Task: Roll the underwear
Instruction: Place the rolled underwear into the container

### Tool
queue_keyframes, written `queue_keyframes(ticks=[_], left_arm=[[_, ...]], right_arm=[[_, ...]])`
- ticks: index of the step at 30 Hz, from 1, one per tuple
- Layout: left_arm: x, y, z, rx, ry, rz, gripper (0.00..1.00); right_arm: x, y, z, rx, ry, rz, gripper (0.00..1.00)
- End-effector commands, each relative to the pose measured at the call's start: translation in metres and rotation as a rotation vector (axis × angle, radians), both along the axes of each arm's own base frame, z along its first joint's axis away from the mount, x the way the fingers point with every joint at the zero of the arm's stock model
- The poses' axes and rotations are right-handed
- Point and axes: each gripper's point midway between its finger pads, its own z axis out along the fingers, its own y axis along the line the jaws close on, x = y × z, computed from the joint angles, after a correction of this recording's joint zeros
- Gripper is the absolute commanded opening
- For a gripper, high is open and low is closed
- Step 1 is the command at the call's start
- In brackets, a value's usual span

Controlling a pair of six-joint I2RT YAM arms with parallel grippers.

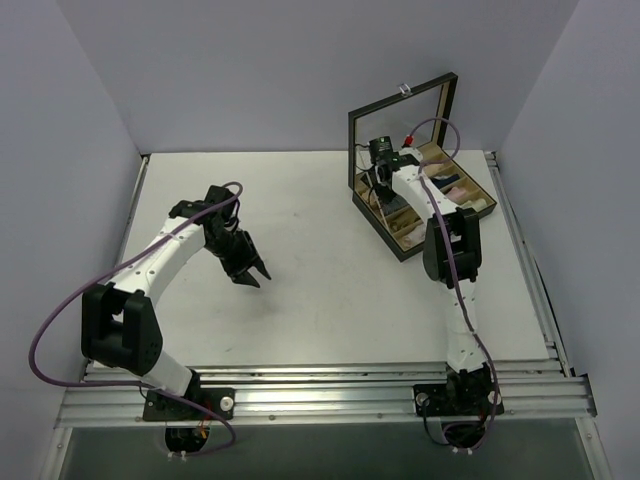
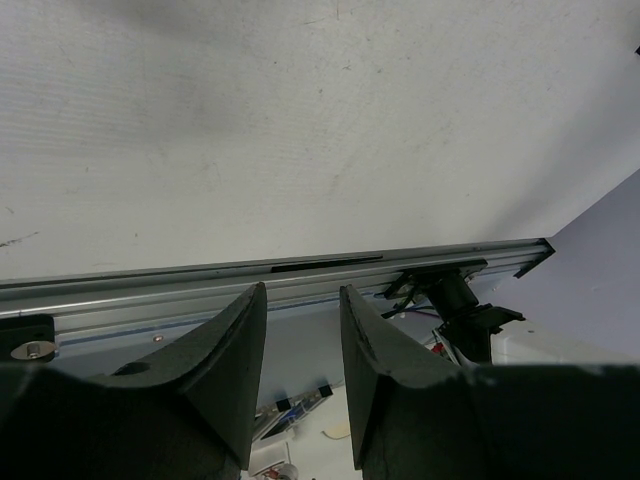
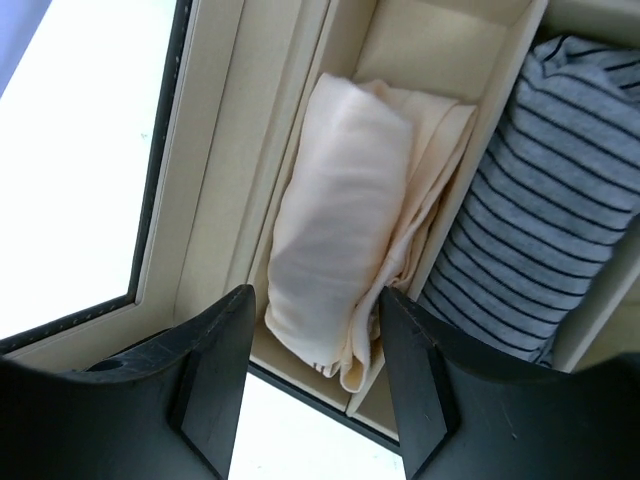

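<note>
The underwear (image 3: 340, 220) is a pale peach roll lying lengthwise in a narrow cream compartment of the box (image 3: 200, 200). My right gripper (image 3: 315, 291) hangs open just above the roll's near end, one finger on each side. Its right finger (image 3: 420, 370) is close to the loose folded edge and holds nothing. From above, the right gripper (image 1: 383, 188) is seen reaching down into the open box (image 1: 404, 252) at the back right. My left gripper (image 1: 252, 273) is open and empty over the bare table at centre left; in its own view the left gripper (image 2: 302, 288) points toward the table's near rail.
A grey striped cloth roll (image 3: 550, 230) fills the compartment to the right of the underwear. The box's mirrored lid (image 1: 400, 130) stands upright behind it. More cloth rolls (image 1: 455, 190) lie in the far compartments. An aluminium rail (image 2: 300, 275) runs along the near edge.
</note>
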Motion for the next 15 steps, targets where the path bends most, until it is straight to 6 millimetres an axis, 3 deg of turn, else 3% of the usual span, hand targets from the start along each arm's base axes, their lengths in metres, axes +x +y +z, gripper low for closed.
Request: queue_keyframes(ticks=[1, 5, 9, 12, 13, 15], left_arm=[[0.008, -0.007, 0.021, -0.034, -0.079, -0.006, 0.43], [0.007, -0.008, 0.021, -0.029, -0.077, -0.011, 0.43], [0.008, -0.008, 0.020, -0.027, -0.074, -0.010, 0.43], [0.008, -0.009, 0.019, -0.024, -0.070, -0.012, 0.43], [0.008, -0.008, 0.019, -0.023, -0.067, -0.012, 0.43], [0.008, -0.009, 0.018, -0.021, -0.065, -0.013, 0.43]], right_arm=[[-0.013, -0.033, 0.021, -0.058, 0.009, -0.023, 0.49], [-0.008, -0.028, 0.035, -0.024, -0.070, 0.017, 0.49], [-0.007, -0.032, 0.031, 0.003, -0.076, 0.029, 0.50], [-0.001, -0.034, 0.031, 0.012, -0.094, 0.048, 0.42], [0.000, -0.034, 0.031, 0.016, -0.099, 0.060, 0.33], [0.005, -0.033, 0.033, 0.017, -0.117, 0.071, 0.26]])
